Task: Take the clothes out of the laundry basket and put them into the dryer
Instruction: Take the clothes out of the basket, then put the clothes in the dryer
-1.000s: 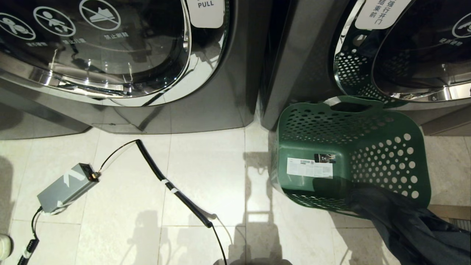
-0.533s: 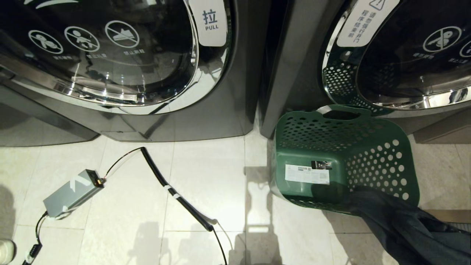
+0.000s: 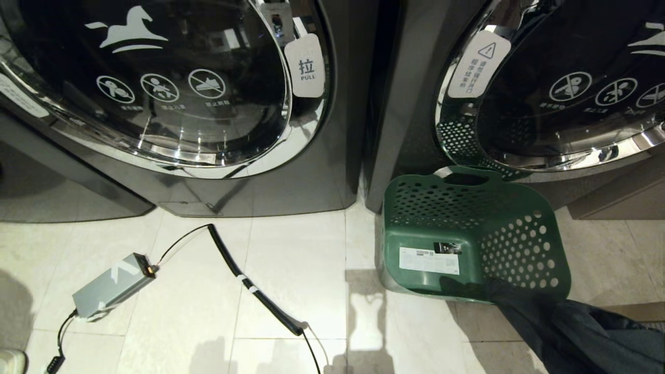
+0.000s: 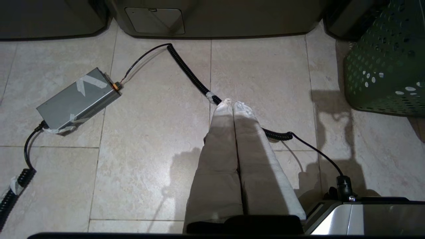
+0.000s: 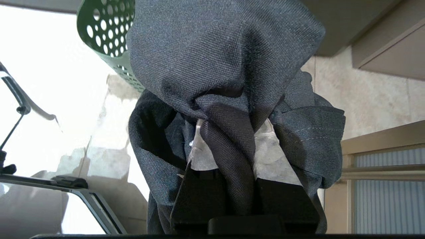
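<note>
So I'm sitting at the remote station and here's where I'm at. My right gripper [image 5: 229, 156] is clamping a bunch of dark grey cloth, a garment [image 3: 582, 332] that's trailing out of the green laundry basket [image 3: 470, 234] toward the lower right of the head frame. In the right wrist view the fabric is pinched between the padded fingers [image 5: 269, 156] and draping all over them, so that grip looks solid to me.

The basket is sitting on the tiled floor [image 3: 291, 249] right of centre, butted up against the right-hand machine [image 3: 561, 83]. Apart from the end of that garment hanging over the near rim, I'm seeing nothing but the label on its bottom, so I'm guessing this is the last piece, or close to it.

Both round doors, including the left-hand machine [image 3: 171, 88] with its PULL tab [image 3: 306, 65], are looking closed from here. So the piece is picked but nothing's loaded with it yet: I'm reckoning a door needs opening before it goes in.

My left gripper [image 4: 232, 106] is doing nothing, fingers pressed together, pointing at the floor over a coiled cable [image 4: 189, 71] near a grey power brick [image 4: 78, 98].
</note>
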Controlling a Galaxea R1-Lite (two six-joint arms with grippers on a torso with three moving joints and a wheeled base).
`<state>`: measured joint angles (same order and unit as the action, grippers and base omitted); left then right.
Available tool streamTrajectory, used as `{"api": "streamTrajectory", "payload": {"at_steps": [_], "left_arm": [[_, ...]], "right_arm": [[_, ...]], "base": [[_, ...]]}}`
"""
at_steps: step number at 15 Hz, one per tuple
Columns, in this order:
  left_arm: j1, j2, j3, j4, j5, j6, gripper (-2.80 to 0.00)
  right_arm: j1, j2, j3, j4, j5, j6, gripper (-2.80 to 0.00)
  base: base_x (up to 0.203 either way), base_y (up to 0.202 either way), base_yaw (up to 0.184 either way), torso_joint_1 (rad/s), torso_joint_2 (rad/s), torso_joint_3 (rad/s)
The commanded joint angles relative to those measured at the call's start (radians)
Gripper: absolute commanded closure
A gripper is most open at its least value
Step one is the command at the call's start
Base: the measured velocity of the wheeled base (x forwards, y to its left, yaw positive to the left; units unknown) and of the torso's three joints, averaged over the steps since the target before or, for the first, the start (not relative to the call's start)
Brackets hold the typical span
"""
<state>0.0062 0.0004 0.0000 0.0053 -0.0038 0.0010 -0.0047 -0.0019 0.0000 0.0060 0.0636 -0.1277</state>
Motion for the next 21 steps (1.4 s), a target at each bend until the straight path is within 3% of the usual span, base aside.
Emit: {"api": "streamTrajectory", "payload": {"at_steps": [1,21], "left_arm": [[0.000,0.000,0.000,-0.001,-0.001,0.000,0.00],[0.000,0.000,0.000,0.001,0.001,-0.001,0.00]], "right_arm": [[0.000,0.002,0.000,0.000,0.001,-0.001,0.00],[0.000,0.002,0.000,0.000,0.002,-0.001,0.00]], "base": [[0.000,0.000,0.000,0.002,0.00,0.194],[0.000,0.000,0.000,0.003,0.00,0.201]]}}
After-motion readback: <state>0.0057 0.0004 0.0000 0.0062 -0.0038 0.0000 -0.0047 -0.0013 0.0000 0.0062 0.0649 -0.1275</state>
